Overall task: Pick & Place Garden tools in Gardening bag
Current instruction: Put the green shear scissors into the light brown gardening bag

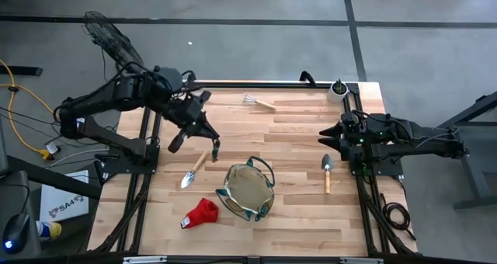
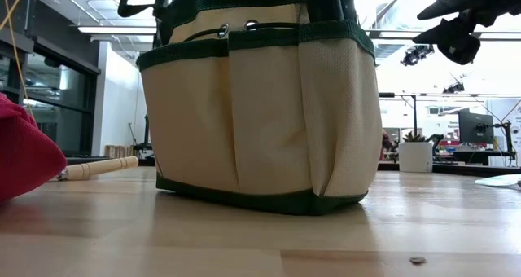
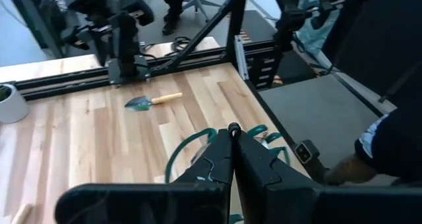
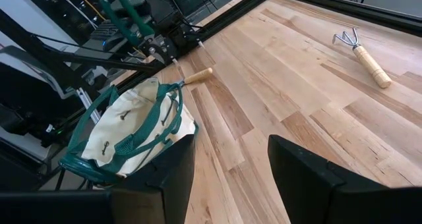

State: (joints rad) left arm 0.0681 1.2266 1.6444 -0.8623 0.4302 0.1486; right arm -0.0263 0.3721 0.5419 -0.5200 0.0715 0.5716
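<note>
My left gripper (image 1: 208,138) is shut on the green-handled pruners (image 4: 128,20) and holds them above the table, just left of and beyond the tan gardening bag (image 1: 248,190). The bag stands upright on its base with its mouth open. One wooden-handled trowel (image 1: 194,168) lies left of the bag and another (image 1: 327,172) lies to its right. A red glove (image 1: 200,213) lies near the front. A mini rake (image 1: 260,102) lies at the back. My right gripper (image 1: 330,132) is open and empty at the table's right edge. My left gripper holds the pruners between its two shut fingers (image 3: 227,151), which slant downward from the table's left. The fingers hide the place of contact. Green curved parts of the bag (image 3: 260,133) show on either side of the fingertips. The pruners are lifted clear of the table.
A small white pot with a plant (image 1: 338,89) stands at the back right corner. The rake also shows in the right wrist view (image 4: 366,53). In the low view the bag (image 2: 260,106) fills the middle, with the glove (image 2: 24,163) at the left.
</note>
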